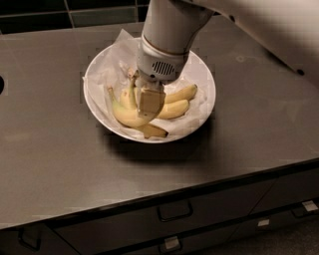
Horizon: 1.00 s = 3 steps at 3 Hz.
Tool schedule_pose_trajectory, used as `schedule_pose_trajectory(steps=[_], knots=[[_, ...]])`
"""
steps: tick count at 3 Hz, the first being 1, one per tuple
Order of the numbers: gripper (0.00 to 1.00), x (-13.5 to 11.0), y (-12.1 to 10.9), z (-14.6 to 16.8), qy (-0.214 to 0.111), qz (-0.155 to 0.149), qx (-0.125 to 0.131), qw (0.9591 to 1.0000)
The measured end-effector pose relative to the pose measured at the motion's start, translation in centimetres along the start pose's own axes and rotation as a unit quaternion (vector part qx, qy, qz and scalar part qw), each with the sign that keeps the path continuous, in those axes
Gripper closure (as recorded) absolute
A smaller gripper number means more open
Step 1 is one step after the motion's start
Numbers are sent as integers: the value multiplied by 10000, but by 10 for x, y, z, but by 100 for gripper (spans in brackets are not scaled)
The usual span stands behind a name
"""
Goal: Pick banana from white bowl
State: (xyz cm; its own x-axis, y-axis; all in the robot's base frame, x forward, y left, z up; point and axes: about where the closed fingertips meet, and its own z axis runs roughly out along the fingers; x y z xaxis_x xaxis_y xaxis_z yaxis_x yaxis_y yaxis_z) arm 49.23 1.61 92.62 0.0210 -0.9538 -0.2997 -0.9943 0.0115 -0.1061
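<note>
The white bowl [202, 74], lined with crumpled white paper, sits on the dark counter. The banana [128, 117] is long, slim and strongly curved. Its stem points up at the left and the dark tip of another banana beneath it lies near the bowl's front rim. Two shorter, plumper bananas [180, 94] lie to its right. My gripper [149, 107] reaches straight down into the bowl from the white arm and is shut on the middle of the long banana. One beige finger [149, 98] shows in front. The other finger is hidden behind it.
The bowl stands on a dark grey counter [55, 164] whose front edge runs above drawers with handles [174, 211]. A dark tiled wall [60, 12] backs the counter. The white arm [259, 25] crosses the upper right.
</note>
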Motion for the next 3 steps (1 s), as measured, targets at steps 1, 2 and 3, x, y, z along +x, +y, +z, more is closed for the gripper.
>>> schedule_pose_trajectory(steps=[1, 2, 3], knots=[[100, -9, 0, -25, 77, -113, 343, 9993], [100, -21, 4, -50, 151, -241, 672, 9973], [100, -31, 10, -72, 180, -354, 984, 9944]])
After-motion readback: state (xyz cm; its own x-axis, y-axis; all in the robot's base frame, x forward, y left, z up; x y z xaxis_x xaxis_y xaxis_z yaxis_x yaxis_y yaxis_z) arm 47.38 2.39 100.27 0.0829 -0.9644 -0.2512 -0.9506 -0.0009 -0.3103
